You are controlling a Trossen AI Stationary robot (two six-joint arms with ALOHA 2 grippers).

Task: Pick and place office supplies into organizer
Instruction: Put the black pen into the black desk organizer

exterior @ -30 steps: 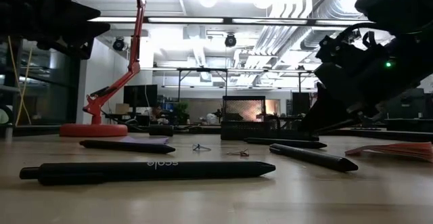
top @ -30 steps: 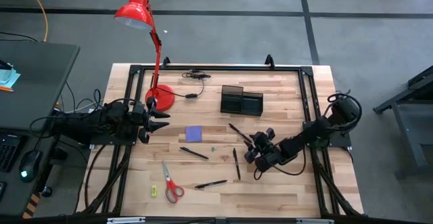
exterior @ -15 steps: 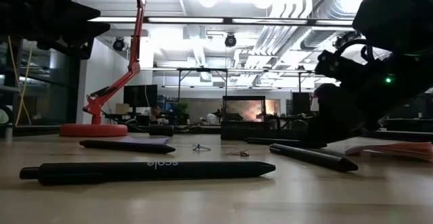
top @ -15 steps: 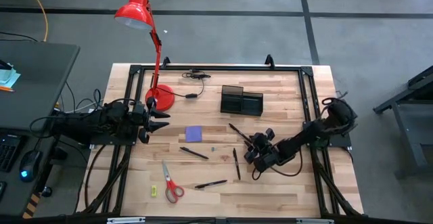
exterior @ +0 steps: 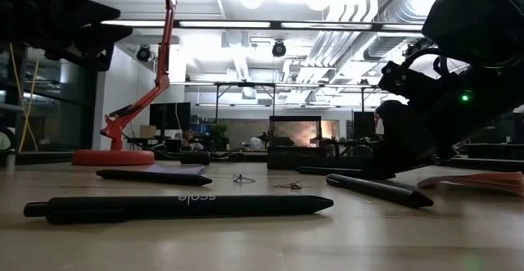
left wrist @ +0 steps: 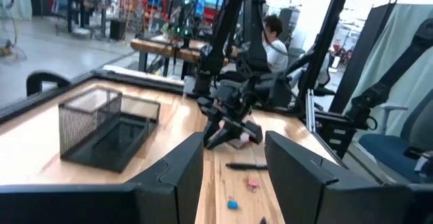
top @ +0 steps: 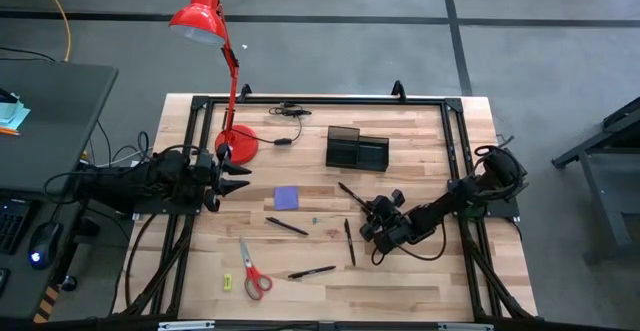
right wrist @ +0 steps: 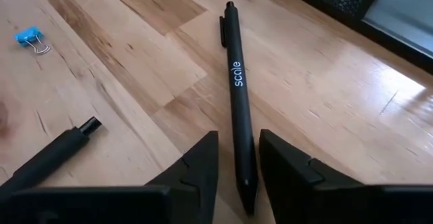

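Black pen (right wrist: 238,109) lies flat on the wooden table (top: 420,271), just in front of the organizer (top: 357,149); the right gripper (right wrist: 237,158) is down at table level with one finger on each side of the pen's near end, narrowly spread and apparently not yet pinching; judged, it straddles the barrel so that closing will clamp it across its width. Organizer stands toward the table's far edge, right of the red lamp base (top: 239,143). Other pens (top: 286,226) lie scattered in front of the organizer; purple note pad (top: 287,198) sits front-left of it; scissors (top: 252,270) and a small yellow-green piece (top: 227,281) lie well apart from it near the front-left corner; a small blue clip (right wrist: 32,39) rests near the pad. Left gripper (top: 235,176) waits just in front of the lamp base, fingers part-spread, holding nothing. Table is pale butcher-block within a black frame; beyond it, an open workshop with benches and a seated person (left wrist: 270,36).
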